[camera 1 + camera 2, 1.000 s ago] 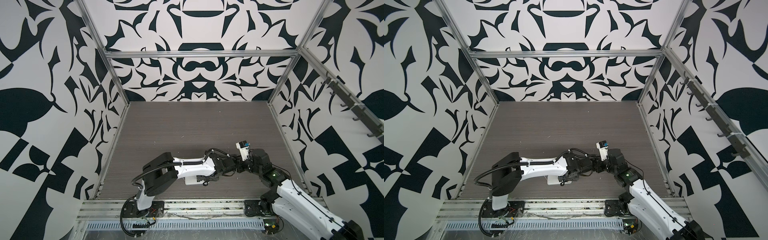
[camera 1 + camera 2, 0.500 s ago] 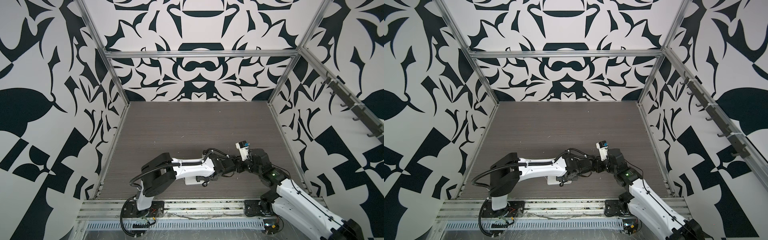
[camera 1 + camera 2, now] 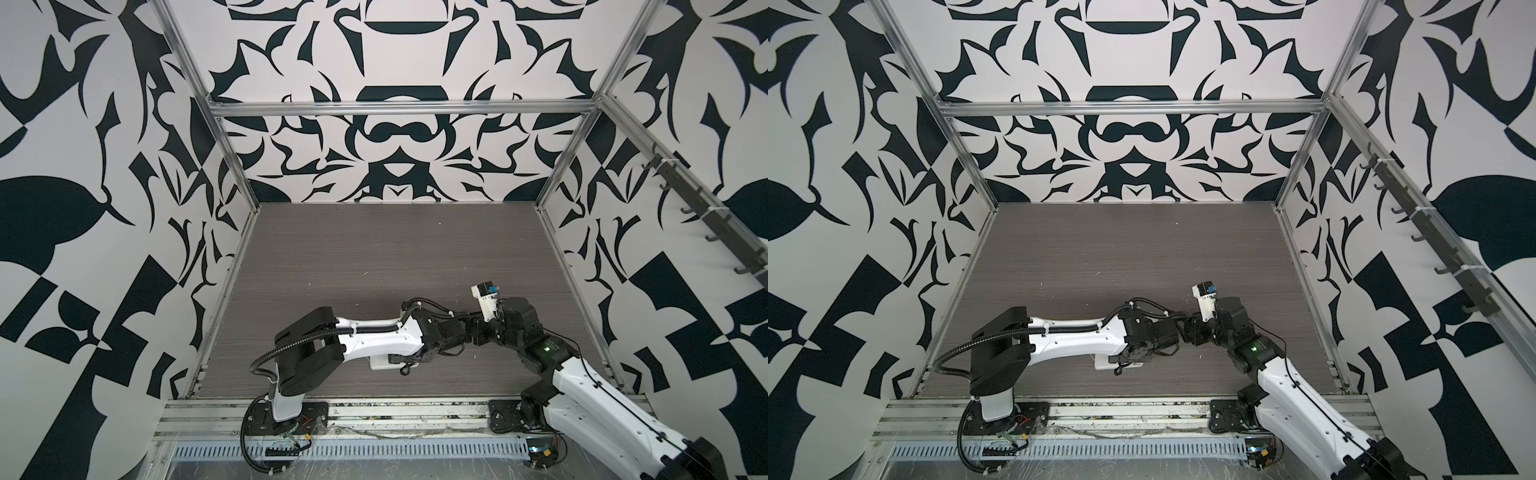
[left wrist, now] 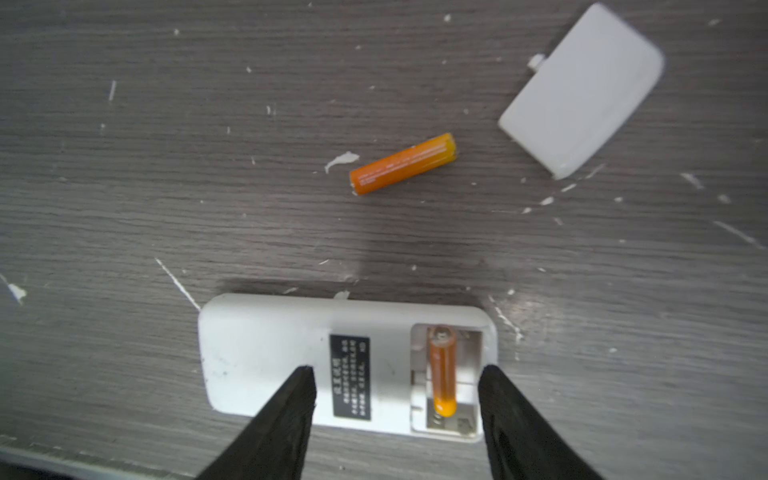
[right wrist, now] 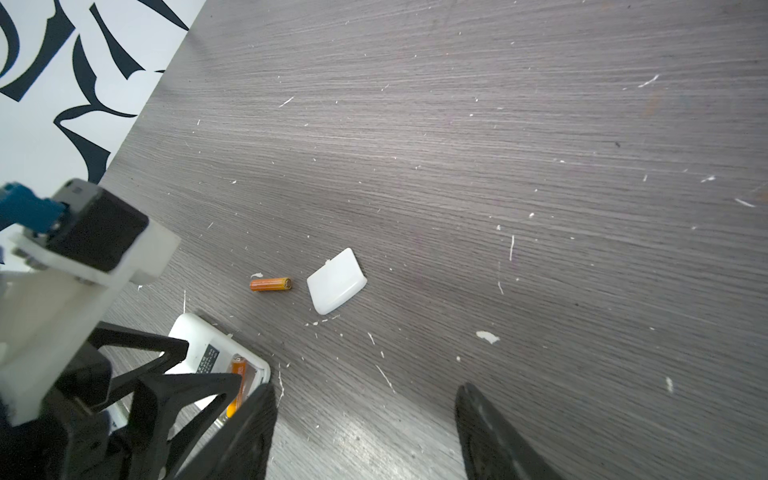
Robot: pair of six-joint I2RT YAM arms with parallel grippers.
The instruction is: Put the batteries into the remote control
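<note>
The remote control (image 4: 266,353) lies face down on the table, white back and dark label up, its battery bay uncovered. One orange battery (image 4: 442,370) sits in that bay. A second battery (image 4: 402,163) lies loose on the table beyond the remote. My left gripper (image 4: 397,374) hovers open over the remote's bay end, one finger over the label side and one past the bay, gripping nothing. My right gripper (image 5: 365,399) stands open over bare table beside the remote (image 5: 195,340), with the loose battery (image 5: 270,284) ahead of it. In both top views the arms hide most of the remote (image 3: 380,362) (image 3: 1102,362).
The detached white battery cover (image 4: 582,91) (image 5: 336,280) lies flat near the loose battery. White paint flecks dot the dark wood-grain table (image 3: 374,257). Patterned walls enclose the table on three sides. Both arms stretch across the near part of the table.
</note>
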